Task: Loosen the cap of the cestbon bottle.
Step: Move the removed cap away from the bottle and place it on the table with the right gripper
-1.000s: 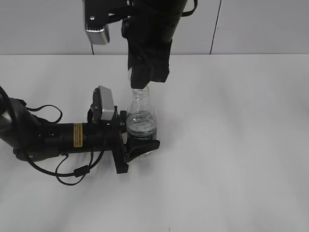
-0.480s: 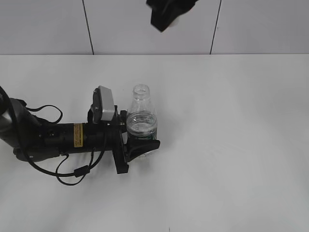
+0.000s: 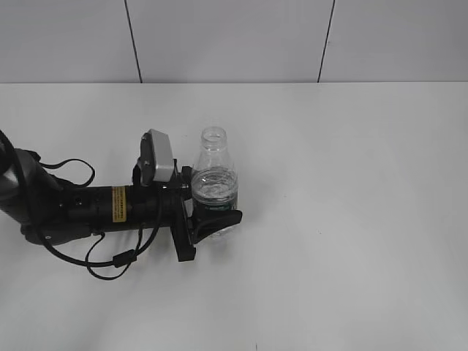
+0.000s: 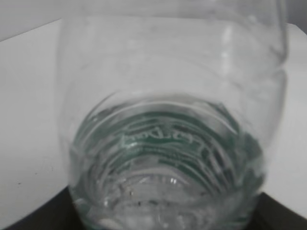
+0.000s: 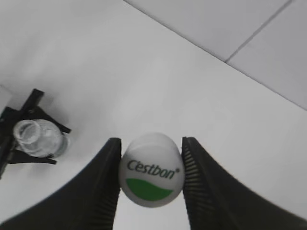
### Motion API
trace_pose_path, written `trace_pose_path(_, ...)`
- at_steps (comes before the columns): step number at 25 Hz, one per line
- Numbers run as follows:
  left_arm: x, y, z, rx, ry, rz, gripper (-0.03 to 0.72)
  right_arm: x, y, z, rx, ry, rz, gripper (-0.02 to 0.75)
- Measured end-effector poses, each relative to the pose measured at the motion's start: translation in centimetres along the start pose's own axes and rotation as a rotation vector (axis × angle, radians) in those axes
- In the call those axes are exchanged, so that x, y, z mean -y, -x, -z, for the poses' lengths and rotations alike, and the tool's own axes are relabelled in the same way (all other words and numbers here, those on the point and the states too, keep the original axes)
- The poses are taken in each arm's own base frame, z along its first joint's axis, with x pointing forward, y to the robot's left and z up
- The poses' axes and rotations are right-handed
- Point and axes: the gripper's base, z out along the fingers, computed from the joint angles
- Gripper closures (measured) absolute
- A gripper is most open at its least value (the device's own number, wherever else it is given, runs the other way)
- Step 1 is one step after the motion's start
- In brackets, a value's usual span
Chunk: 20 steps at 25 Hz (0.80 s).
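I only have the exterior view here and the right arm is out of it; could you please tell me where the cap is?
Observer: The cap is clamped between the fingers of the right hand, high above the table.
Operator: Thank you. Is it fully off the bottle?
Observer: Yes. In the right wrist view the bottle stands far below, its mouth open.
Operator: Is the left hand holding the bottle?
Observer: Yes. The left hand grips its lower body, and the left wrist view shows the green label right up against the lens.
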Motion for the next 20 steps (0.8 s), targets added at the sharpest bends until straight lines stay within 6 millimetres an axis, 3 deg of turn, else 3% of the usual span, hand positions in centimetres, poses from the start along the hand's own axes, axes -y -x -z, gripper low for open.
trace_pose_path(4,-0.1,0.0,0.0,0.002,0.008,0.003,0.277,2.5,-2.9,-2.2,-0.125,-0.046,-0.081,0.445)
trace_pose_path(10,-0.2,0.0,0.0,0.001,0.020,0.006,0.277,3.3,-7.9,-7.1,-0.354,-0.031,-0.129,0.446)
trace_pose_path(15,-0.2,0.0,0.0,0.002,0.023,0.007,0.277,3.4,-10.7,-12.5,-0.441,0.032,-0.157,0.446)
trace_pose_path(20,-0.2,0.0,0.0,0.002,0.025,0.007,0.277,4.8,-12.8,-17.8,-0.501,0.068,-0.212,0.446)
